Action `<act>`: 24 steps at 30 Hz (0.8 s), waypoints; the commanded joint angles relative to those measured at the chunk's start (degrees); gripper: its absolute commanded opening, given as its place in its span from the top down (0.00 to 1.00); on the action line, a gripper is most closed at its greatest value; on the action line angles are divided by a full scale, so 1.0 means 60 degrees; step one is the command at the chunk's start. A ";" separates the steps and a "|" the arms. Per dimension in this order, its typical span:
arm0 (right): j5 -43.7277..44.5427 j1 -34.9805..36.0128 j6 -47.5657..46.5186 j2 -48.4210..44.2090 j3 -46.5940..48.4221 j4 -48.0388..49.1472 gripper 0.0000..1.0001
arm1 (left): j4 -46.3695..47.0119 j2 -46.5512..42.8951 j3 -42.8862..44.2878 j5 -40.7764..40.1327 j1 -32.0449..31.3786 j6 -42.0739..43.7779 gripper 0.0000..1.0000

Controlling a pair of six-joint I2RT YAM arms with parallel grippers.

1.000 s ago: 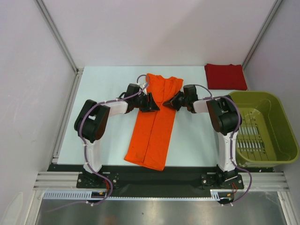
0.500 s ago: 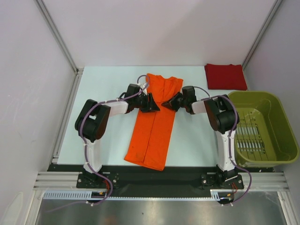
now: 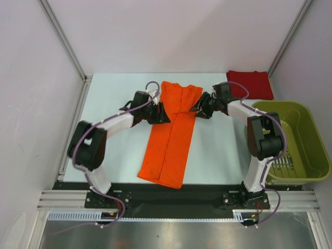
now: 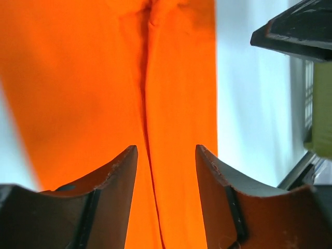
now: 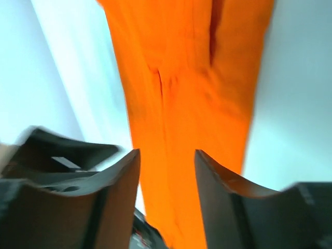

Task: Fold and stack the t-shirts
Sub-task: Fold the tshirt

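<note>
Table [image 3: 111, 98]: pale, smooth, matte top.

Left gripper [image 3: 164, 114]: at the left edge of the orange t-shirt [image 3: 174, 135], toward its far end. Wrist view: two dark, curved fingers [image 4: 116, 176] with scuffed inner faces stand apart; nothing lies between them, and only cloth shows through the gap. Pincer unclenched, empty. Whether the tips touch the cloth, I cannot tell.

Orange t-shirt: centre of table, between the two grippers. Soft, plain, bright cloth, laid flat and folded lengthwise into a long narrow strip. A crease line runs down the middle along the full length; small wrinkles near the far end. Long axis near to far, slightly tilted: far end sits close to the table's far edge, near end drifts left and reaches close to the table's near edge. Far end is a little wider, with a shallow notch.

Right gripper [image 3: 198, 110]: at the shirt's right edge, far end, facing the left gripper across the strip. Wrist view is motion-blurred, but its dark fingers [image 5: 218, 181] are plainly parted with nothing clamped. Empty.

Dark red t-shirt [image 3: 249, 84]: far right corner, folded to a flat compact rectangle, well apart from the orange one.

Basket [image 3: 314, 140]: olive-green hard plastic, rounded rectangular, slotted floor, just near of the red shirt at the right edge
</note>
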 commanded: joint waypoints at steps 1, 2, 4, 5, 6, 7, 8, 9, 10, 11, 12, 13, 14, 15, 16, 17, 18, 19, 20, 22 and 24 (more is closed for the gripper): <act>-0.0651 0.0072 -0.2520 -0.0859 0.0221 -0.3378 0.46 | -0.1531 -0.2238 -0.0601 -0.1030 0.0133 0.1114 0.45; -0.0814 0.0189 -0.2759 -0.1266 -0.0273 -0.3642 0.45 | -0.2041 -0.3069 -0.1111 -0.1016 0.0323 0.1145 0.44; -0.1151 0.0379 -0.3126 -0.1897 -0.1035 -0.4055 0.41 | -0.2977 -0.3776 -0.1887 -0.0972 0.0543 0.1058 0.41; -0.1283 0.0714 -0.3128 -0.2524 -0.1823 -0.4070 0.39 | -0.3273 -0.4360 -0.2153 -0.0957 0.0675 0.0985 0.40; -0.1401 0.0906 -0.3099 -0.2951 -0.2324 -0.4026 0.38 | -0.3552 -0.4685 -0.2431 -0.0972 0.0908 0.0912 0.32; -0.1619 0.1183 -0.3041 -0.3288 -0.2749 -0.3953 0.36 | -0.3816 -0.4964 -0.2710 -0.0986 0.1012 0.0795 0.32; -0.1679 0.1722 -0.2823 -0.4075 -0.3159 -0.3837 0.34 | -0.4282 -0.5474 -0.3162 -0.1074 0.1143 0.0736 0.31; -0.1651 0.2061 -0.2690 -0.4416 -0.3990 -0.3618 0.32 | -0.4548 -0.5682 -0.3355 -0.1133 0.1188 0.0561 0.31; -0.1593 0.2369 -0.2514 -0.4768 -0.4346 -0.3514 0.31 | -0.4899 -0.5902 -0.3734 -0.1235 0.1203 0.0385 0.31; -0.1563 0.2619 -0.2136 -0.5163 -0.4742 -0.3383 0.30 | -0.4989 -0.6165 -0.3941 -0.1294 0.1232 0.0224 0.31; -0.1476 0.3056 -0.1842 -0.5790 -0.5456 -0.3019 0.30 | -0.5019 -0.6545 -0.4146 -0.1222 0.1247 -0.0140 0.32; -0.1315 0.3177 -0.1607 -0.6145 -0.5855 -0.2841 0.30 | -0.5034 -0.6737 -0.4540 -0.1192 0.1262 -0.0347 0.32; -0.1111 0.3250 -0.0981 -0.6467 -0.6207 -0.2332 0.30 | -0.5020 -0.6884 -0.4732 -0.1018 0.1349 -0.0508 0.32; -0.1007 0.3222 -0.0685 -0.7036 -0.6848 -0.1906 0.30 | -0.5019 -0.7147 -0.4908 -0.0943 0.1393 -0.0829 0.34; -0.1035 0.3178 -0.0464 -0.7230 -0.7058 -0.1438 0.30 | -0.5019 -0.7265 -0.5258 -0.0899 0.1423 -0.0977 0.34; -0.1007 0.3149 -0.0012 -0.7319 -0.7191 -0.0853 0.30 | -0.5048 -0.7368 -0.5435 -0.0957 0.1481 -0.1124 0.34; -0.0890 0.3149 0.0123 -0.7364 -0.7293 -0.0746 0.30 | -0.5063 -0.7500 -0.5611 -0.1015 0.1511 -0.1444 0.34; -0.0947 0.3163 0.0226 -0.7205 -0.7381 -0.0643 0.30 | -0.5020 -0.7660 -0.5961 -0.0987 0.1555 -0.1564 0.34; -0.1107 0.3265 0.0299 -0.7087 -0.7440 -0.0512 0.31 | -0.5034 -0.7691 -0.6110 -0.0958 0.1569 -0.1637 0.33; -0.1474 0.3790 0.0519 -0.6882 -0.7775 -0.0073 0.32 | -0.5005 -0.7648 -0.6329 -0.0767 0.1570 -0.1784 0.33; -0.1577 0.4173 0.0970 -0.6837 -0.8055 0.0484 0.36 | -0.5165 -0.7545 -0.6389 -0.1028 0.1570 -0.1959 0.33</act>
